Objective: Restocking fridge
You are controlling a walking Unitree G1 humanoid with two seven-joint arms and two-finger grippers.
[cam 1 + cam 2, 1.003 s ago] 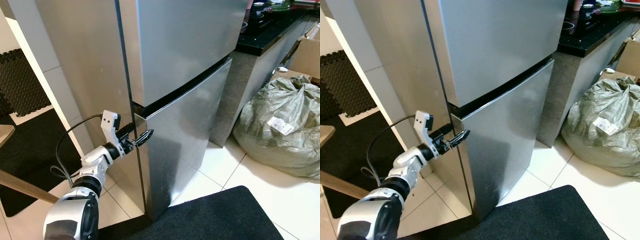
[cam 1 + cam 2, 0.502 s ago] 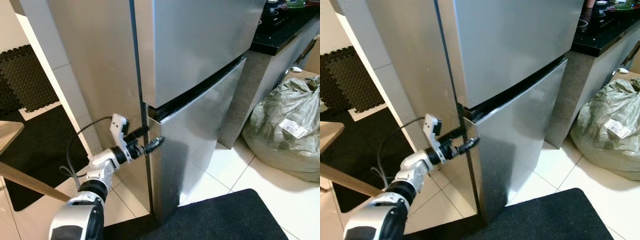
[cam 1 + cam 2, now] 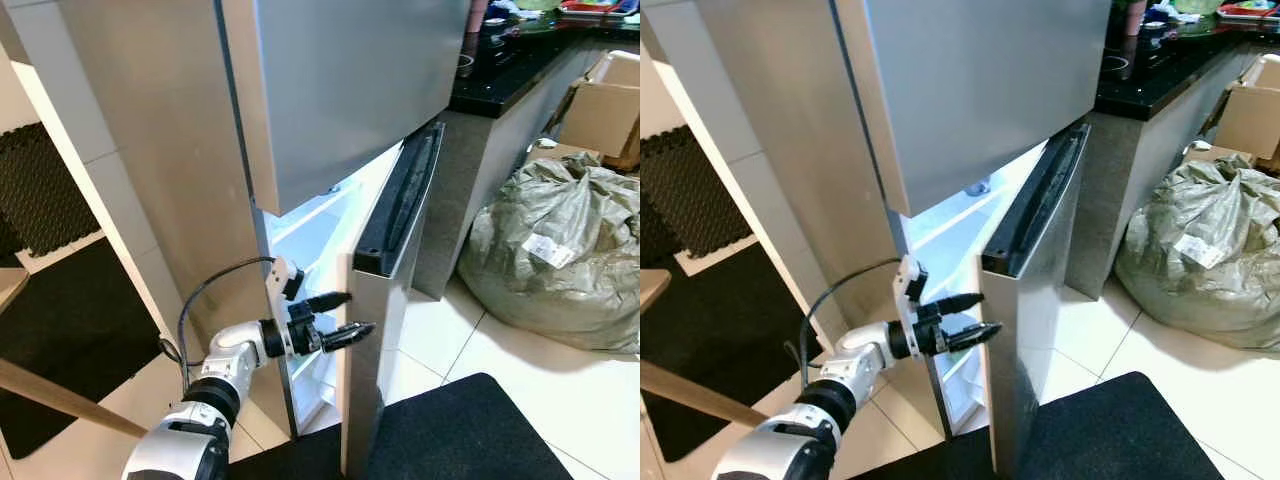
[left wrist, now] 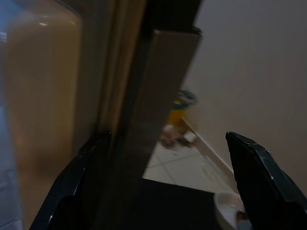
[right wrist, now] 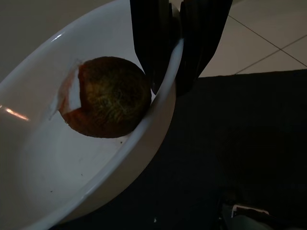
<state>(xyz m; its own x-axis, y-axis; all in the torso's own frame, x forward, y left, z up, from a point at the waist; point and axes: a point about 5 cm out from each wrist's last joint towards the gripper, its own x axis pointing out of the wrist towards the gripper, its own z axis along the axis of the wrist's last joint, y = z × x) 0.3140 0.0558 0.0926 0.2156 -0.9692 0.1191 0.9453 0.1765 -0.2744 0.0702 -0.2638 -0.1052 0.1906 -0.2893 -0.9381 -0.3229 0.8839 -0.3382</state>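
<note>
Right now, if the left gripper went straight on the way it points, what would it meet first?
Probably the edge of the lower fridge door; the left gripper, jaws open, already straddles it.

fridge (image 3: 340, 90): silver | bowl (image 5: 72, 158): white | fruit (image 5: 108, 98): brown-green | mat (image 3: 470, 440): black

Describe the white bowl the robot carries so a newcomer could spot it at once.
Start at the right gripper, whose black fingers are shut on a rim above the dark floor mat. That rim belongs to the white bowl. Nothing else here holds a round reddish-brown fruit.
</note>
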